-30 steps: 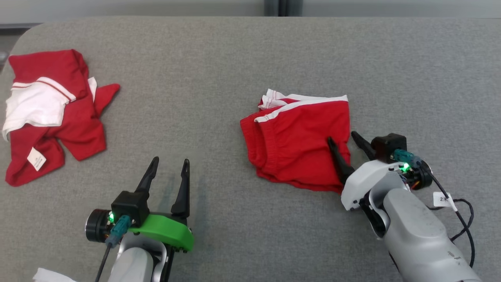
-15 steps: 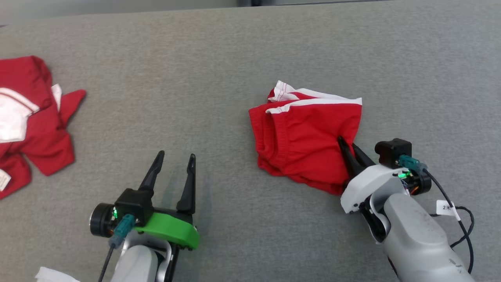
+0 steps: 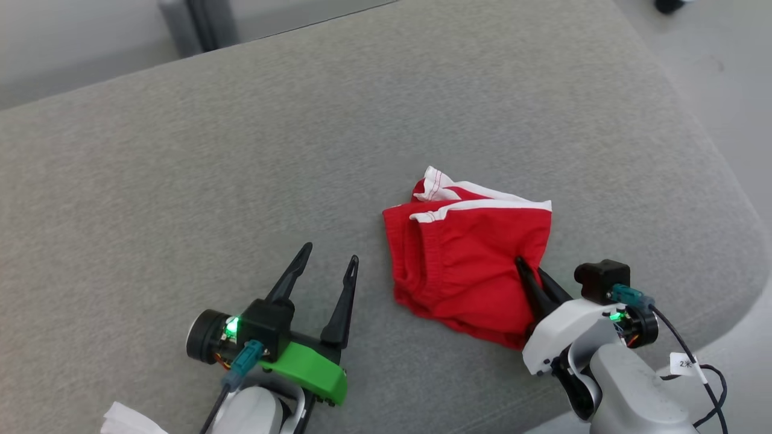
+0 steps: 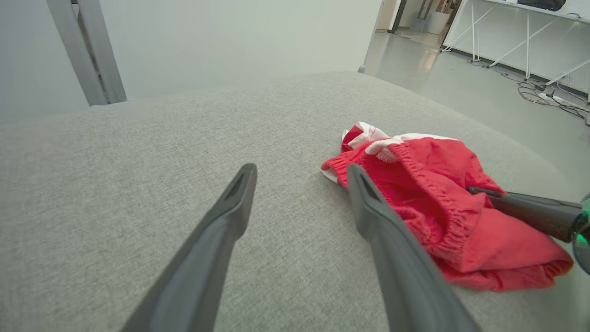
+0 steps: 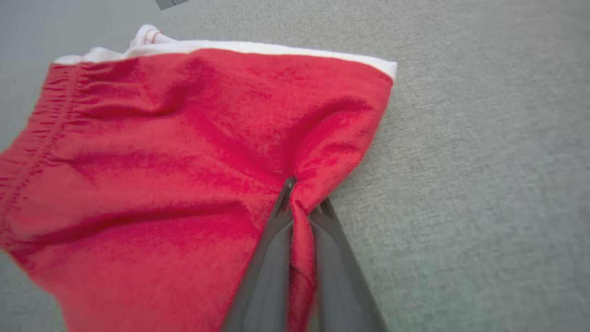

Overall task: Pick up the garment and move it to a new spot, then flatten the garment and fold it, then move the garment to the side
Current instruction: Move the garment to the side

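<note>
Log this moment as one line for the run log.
right gripper: shut on red shorts | left gripper: open, clear of shorts | shorts: lying on grey surface

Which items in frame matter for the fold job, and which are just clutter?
In the job:
- red garment, pinched near one edge by the right gripper
- left gripper, open, beside the garment
- grey padded surface it lies on

Lying about:
- white scrap at the head view's lower left
- grey post behind the surface
- cables on the floor
</note>
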You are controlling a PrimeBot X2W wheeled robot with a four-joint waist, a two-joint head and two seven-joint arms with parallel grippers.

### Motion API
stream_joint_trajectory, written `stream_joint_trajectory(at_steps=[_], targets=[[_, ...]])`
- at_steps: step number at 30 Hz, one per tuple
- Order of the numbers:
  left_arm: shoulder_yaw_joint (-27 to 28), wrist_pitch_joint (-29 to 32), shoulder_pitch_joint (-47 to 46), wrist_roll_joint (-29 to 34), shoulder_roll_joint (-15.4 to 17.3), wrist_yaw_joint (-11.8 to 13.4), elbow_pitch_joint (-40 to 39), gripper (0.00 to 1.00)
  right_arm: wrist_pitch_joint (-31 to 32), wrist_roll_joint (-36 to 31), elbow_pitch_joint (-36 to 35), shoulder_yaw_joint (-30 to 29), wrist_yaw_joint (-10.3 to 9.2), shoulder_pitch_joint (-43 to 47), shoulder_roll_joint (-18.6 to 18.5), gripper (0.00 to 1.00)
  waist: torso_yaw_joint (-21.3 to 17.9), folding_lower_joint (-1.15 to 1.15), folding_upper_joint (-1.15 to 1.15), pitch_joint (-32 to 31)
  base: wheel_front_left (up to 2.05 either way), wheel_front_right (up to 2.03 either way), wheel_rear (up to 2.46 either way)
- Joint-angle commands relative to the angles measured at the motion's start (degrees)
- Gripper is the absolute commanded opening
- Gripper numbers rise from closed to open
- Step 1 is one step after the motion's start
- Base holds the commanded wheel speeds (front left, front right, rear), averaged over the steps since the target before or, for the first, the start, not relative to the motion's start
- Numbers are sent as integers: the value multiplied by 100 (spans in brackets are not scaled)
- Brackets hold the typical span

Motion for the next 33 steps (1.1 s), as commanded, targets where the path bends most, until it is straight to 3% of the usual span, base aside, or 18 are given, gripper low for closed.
stream_joint_trajectory(at_steps=[1, 9, 20, 26, 33], targets=[[-36, -1, 80, 29, 45, -8, 19, 100, 3, 29, -13, 13, -17, 135, -30, 0, -975, 0, 0, -174, 0, 0, 0], [-128, -1, 134, 26, 64, -8, 40, 100, 1, -16, -120, 182, -15, 168, -24, 0, -1272, 0, 0, -136, 0, 0, 0], [-150, -1, -127, -43, 286, -9, -2, 100, 0, -1049, 428, -71, -15, -1072, -23, 0, -692, 0, 0, 404, 0, 0, 0], [-145, -1, -370, -83, 488, -9, -115, 100, 38, -1992, 1036, -814, -15, -2327, -141, 0, -268, 0, 0, 902, 0, 0, 0], [-75, -1, -667, -150, 696, -9, -256, 100, 398, -3211, 1398, -2110, -15, -3301, -731, 0, 174, 0, 0, 1425, 0, 0, 0]])
